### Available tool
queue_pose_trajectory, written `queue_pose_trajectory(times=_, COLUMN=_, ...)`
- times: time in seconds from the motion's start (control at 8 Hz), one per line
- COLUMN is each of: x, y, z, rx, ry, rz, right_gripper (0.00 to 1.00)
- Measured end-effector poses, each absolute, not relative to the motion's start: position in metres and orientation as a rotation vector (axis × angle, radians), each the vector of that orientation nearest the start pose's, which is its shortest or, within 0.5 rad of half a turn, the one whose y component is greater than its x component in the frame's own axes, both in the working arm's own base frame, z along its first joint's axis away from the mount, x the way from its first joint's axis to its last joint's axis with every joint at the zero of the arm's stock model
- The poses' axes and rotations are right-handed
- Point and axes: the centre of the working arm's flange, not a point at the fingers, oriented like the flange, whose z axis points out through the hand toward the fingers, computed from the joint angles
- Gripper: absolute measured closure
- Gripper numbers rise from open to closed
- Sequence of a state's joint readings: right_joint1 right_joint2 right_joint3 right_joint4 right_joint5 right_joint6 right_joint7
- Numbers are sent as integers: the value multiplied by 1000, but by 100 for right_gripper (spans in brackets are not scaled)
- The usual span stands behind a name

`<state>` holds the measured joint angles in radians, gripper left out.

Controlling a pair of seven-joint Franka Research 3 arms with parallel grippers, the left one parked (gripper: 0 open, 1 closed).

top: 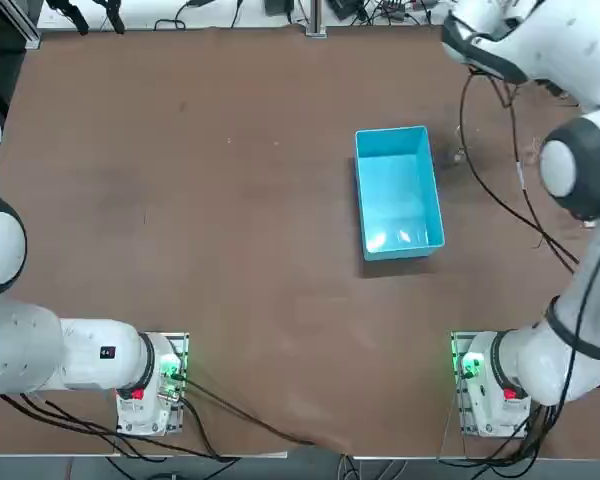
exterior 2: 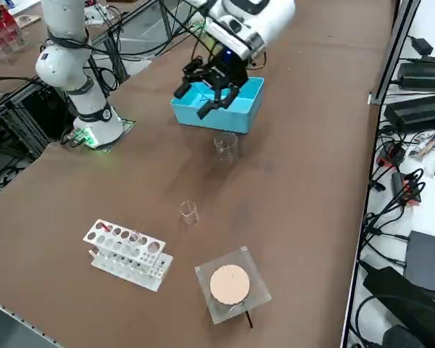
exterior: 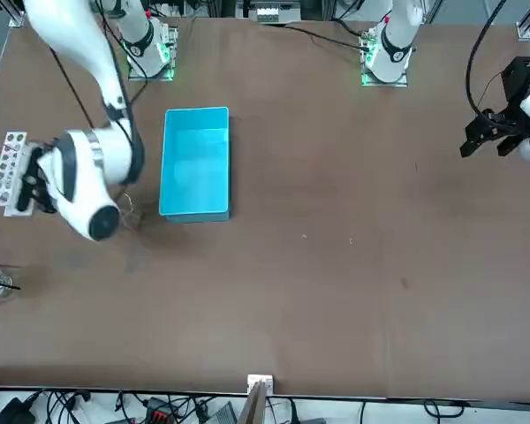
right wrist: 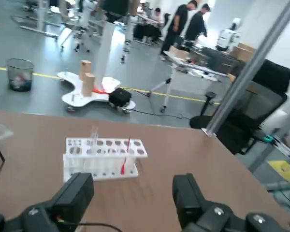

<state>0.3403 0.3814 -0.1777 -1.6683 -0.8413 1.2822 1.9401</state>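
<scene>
My right gripper (exterior 2: 201, 98) hangs open and empty in the air beside the blue bin (exterior 2: 221, 105), on the bin's right-hand side. A clear beaker (exterior 2: 225, 147) stands on the table just below and beyond it. In the wrist view the two black fingers (right wrist: 75, 193) stand apart with nothing between them, and a white test tube rack (right wrist: 104, 157) lies ahead on the table. In the front view the gripper (exterior: 26, 190) is at the far left, in front of the rack (exterior: 7, 172). The bin (top: 398, 190) looks empty from above.
Toward the table's right end stand a small glass vial (exterior 2: 188, 212), the tube rack (exterior 2: 127, 255) and a clear square plate with a tan disc (exterior 2: 230, 284). Cables trail from the right arm over the table near the bin. People stand in the room beyond.
</scene>
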Motion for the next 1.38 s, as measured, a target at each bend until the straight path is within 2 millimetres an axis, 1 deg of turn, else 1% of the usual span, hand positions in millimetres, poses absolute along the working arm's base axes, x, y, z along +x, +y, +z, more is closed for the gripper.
queue_pose_trajectory(times=0.12, x=564, y=-6, z=406, rx=1365, ry=-1496, rz=527, right_gripper=0)
queue_pose_trajectory(times=0.25, x=540, y=-24, z=403, rx=1401, ry=-1464, rz=556, right_gripper=0)
queue_pose_trajectory(times=0.5, x=501, y=-59, z=383, rx=1457, ry=-1415, rz=608, right_gripper=0)
queue_pose_trajectory(times=0.62, x=487, y=-76, z=373, rx=1477, ry=-1404, rz=632, right_gripper=0)
queue_pose_trajectory(times=0.75, x=478, y=-92, z=363, rx=1488, ry=-1397, rz=664, right_gripper=0)
queue_pose_trajectory(times=1.12, x=454, y=-142, z=323, rx=1488, ry=-1339, rz=790, right_gripper=1)
queue_pose_trajectory(times=1.38, x=442, y=-167, z=304, rx=1505, ry=-1332, rz=846, right_gripper=4)
